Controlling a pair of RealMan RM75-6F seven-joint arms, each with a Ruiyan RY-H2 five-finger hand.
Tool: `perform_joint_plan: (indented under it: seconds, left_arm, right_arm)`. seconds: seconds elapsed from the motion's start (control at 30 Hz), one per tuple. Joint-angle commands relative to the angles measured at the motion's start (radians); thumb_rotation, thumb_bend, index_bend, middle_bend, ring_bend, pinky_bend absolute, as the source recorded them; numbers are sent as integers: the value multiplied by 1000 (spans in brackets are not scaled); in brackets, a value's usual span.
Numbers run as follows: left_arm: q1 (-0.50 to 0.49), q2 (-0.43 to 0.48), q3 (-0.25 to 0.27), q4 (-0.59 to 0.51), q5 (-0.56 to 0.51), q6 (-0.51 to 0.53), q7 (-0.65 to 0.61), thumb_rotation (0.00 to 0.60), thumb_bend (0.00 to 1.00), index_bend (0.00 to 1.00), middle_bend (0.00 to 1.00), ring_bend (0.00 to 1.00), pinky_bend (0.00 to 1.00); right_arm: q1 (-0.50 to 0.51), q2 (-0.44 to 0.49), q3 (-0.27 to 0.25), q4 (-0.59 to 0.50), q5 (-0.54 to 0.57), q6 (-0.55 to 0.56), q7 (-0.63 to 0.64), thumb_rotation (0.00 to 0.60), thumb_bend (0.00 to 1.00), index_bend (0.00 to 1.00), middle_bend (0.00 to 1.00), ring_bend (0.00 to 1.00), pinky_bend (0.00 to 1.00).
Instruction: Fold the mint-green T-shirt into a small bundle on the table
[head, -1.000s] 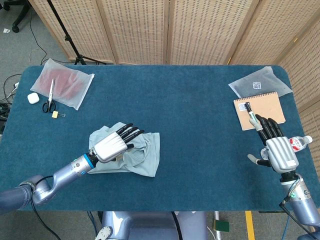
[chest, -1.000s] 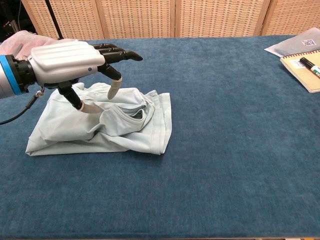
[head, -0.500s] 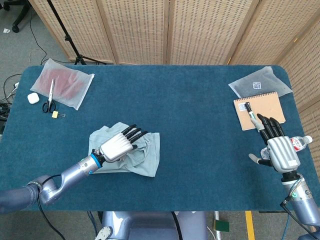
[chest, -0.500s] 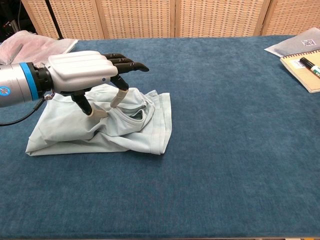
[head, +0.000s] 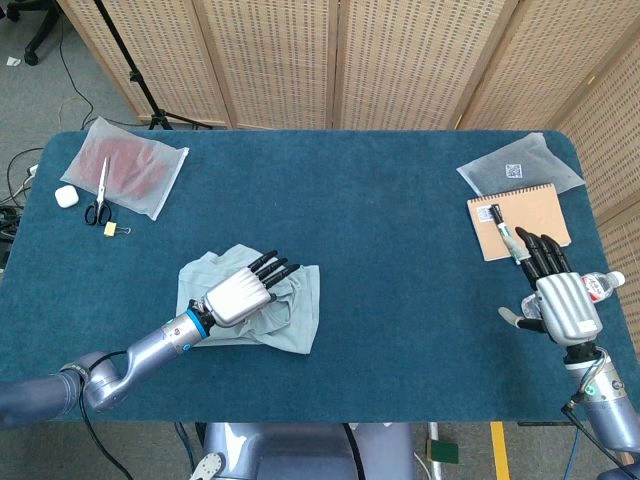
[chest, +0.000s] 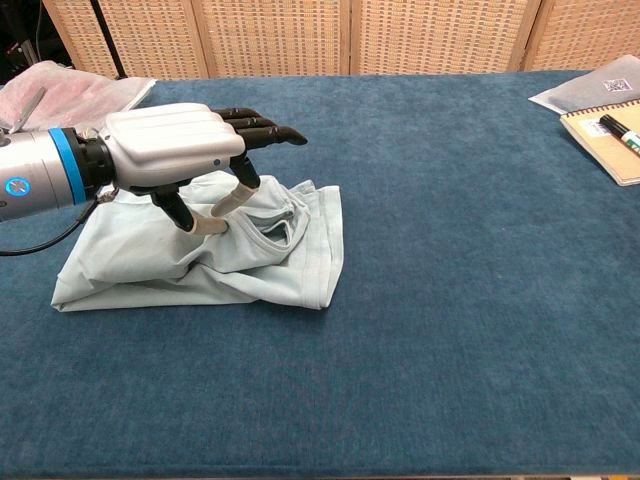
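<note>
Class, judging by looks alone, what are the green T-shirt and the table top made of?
Mint-green T-shirt: soft matte knit fabric, probably cotton; it creases and slumps, with stitched hems. Table top: dark blue felt or short-pile carpet, judging by its fuzzy, non-reflective texture.

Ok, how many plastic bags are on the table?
2. One bag with red contents lies at the far left corner under the scissors; the other bag lies at the far right, beside the notebook.

Left robot hand (chest: 170, 158): silver-white ribbed back shell, black fingers, pale tips, blue wrist ring, grey metallic forearm, black cable. Right robot hand (head: 562, 300): same shell, black fingers.
</note>
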Motion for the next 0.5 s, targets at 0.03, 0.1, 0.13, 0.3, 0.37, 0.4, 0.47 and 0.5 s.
perform_joint_plan:
  seconds: [0.03,0.1,0.13,0.3,0.37,0.4,0.47,0.5]
  left_arm:
    - [1,-1,-2,1,2,1,10,600,325,752,0,0,0]
    - [3,-2,-6,3,1,2,14,600,320,752,0,0,0]
    - [3,-2,-7,4,0,2,15,600,319,752,0,0,0]
    - [4,-4,-10,9,2,0,28,600,356,748,0,0,0]
    - [3,-9,-12,12,2,-3,34,600,393,740,0,0,0]
    - [2,-12,-13,14,2,-5,35,600,406,738,0,0,0]
    - [1,-20,-15,17,2,-8,34,600,424,736,0,0,0]
    - [-1,-24,-16,19,3,-8,34,600,425,736,0,0,0]
  right_arm:
    - [-1,1,0,-1,0,1,0,600,0,0,0,0,42]
    - [-1,1,1,-2,0,2,1,600,0,0,0,0,42]
    - [-2,2,1,-2,0,2,1,600,0,0,0,0,42]
    - [-1,2,0,-3,0,0,-2,600,0,0,0,0,42]
    - [-1,1,0,-3,-1,0,-2,600,0,0,0,0,42]
    - [-1,1,0,-3,-1,0,-3,600,0,0,0,0,42]
    - [-1,2,0,-4,-1,1,-3,600,0,0,0,0,42]
    - [-2,2,0,-4,-1,1,-3,600,0,0,0,0,42]
